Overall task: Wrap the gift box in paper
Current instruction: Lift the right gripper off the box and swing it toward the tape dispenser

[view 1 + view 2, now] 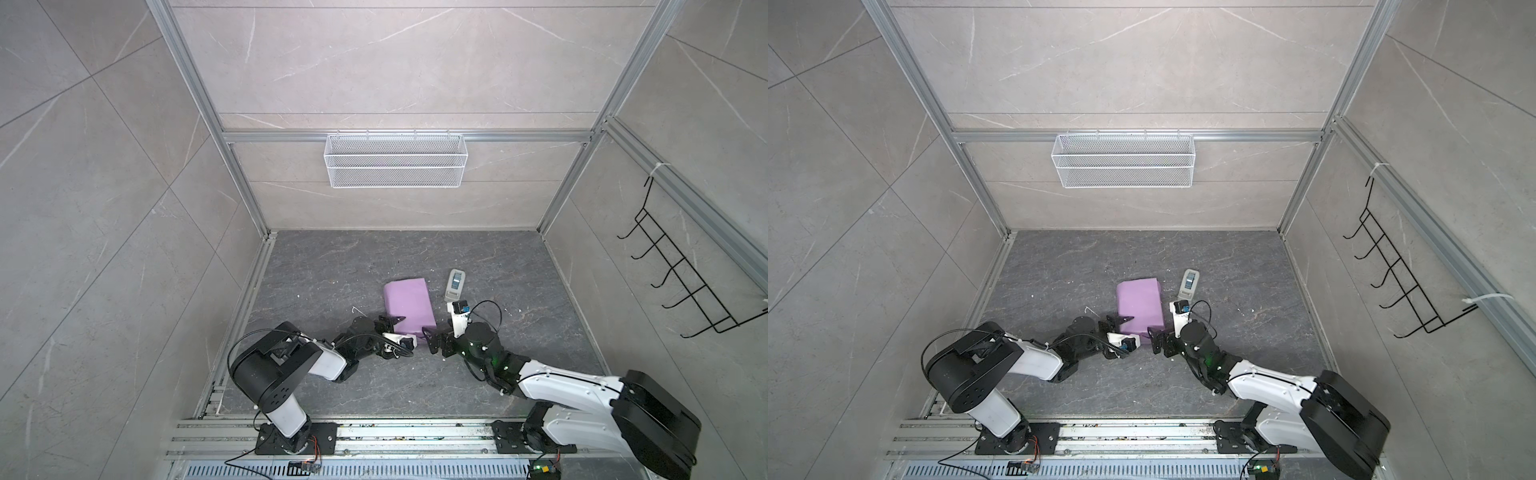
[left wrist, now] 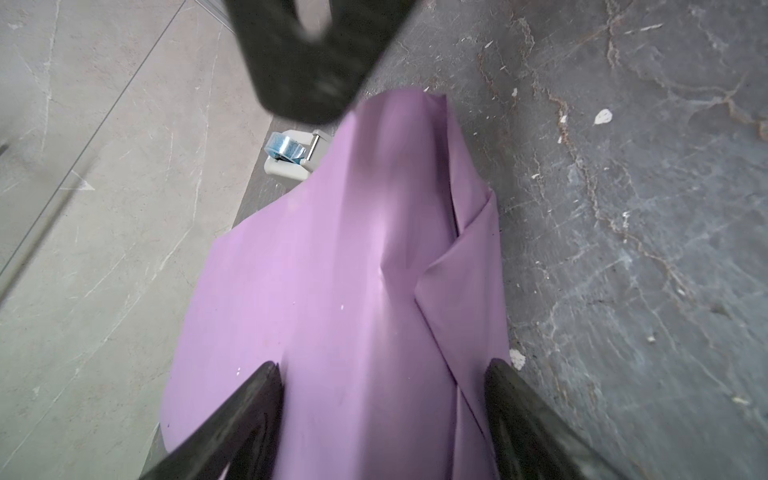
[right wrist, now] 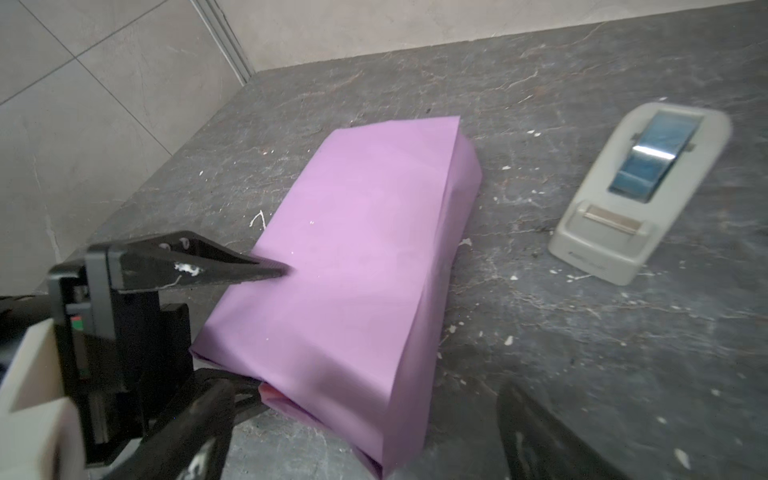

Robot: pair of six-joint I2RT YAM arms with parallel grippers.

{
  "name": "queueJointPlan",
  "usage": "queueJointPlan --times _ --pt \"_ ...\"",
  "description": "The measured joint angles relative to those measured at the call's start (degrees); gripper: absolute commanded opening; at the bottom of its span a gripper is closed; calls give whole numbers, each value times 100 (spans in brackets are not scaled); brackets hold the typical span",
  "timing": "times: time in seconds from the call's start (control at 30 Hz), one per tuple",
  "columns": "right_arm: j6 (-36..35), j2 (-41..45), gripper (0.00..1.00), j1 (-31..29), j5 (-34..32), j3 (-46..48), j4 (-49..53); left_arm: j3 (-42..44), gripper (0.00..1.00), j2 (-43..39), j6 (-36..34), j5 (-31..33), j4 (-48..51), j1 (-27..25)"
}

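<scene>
Both pairs of jaws gaping, the left gripper (image 1: pixel 405 330) is straddling the near end of the paper (image 1: pixel 409 303), seemingly steadying the wrapped gift box, the right gripper (image 1: pixel 430 341) hovering alongside.

A grey-white tape dispenser (image 3: pixel 640 195) holding a blue roll stands on the dark stone worktop (image 1: pixel 332 257), right of its centre and clear of every edge. White scraps (image 3: pixel 509 340) speckle the surface near it. Above the far edge a white wire basket (image 1: pixel 395 160) hangs from an aluminium rail (image 1: pixel 270 136). A black hook rack (image 1: pixel 681 274) hangs on the right wall.
</scene>
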State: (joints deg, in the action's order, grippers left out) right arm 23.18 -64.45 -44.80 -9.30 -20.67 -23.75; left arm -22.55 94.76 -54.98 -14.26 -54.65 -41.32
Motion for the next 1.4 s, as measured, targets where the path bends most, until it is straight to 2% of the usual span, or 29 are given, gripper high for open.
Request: queueJointPlan --times 0.2,0.4,0.67,0.83,1.0,1.2,1.4 --pt "-46 968 100 380 81 -175 1384 -4 77 11 0 -44 -4 22" --pt "-42 918 100 1152 791 -1064 2603 -7 77 26 0 -72 -22 33" --pt "334 -122 100 2745 2549 -1926 2933 -9 77 33 0 -94 -28 44" --pt "721 -1110 92 3606 3484 -2352 2870 -9 77 33 2 -103 -26 46" --pt "975 -2131 82 3816 3980 -2868 2769 -11 77 33 4 -111 -24 48" --pt "1187 -3119 63 3917 4452 -3346 2470 -31 77 55 7 -131 -26 50" --pt "1314 -3740 56 4035 4717 -3617 2223 -76 77 87 13 -131 -22 50"
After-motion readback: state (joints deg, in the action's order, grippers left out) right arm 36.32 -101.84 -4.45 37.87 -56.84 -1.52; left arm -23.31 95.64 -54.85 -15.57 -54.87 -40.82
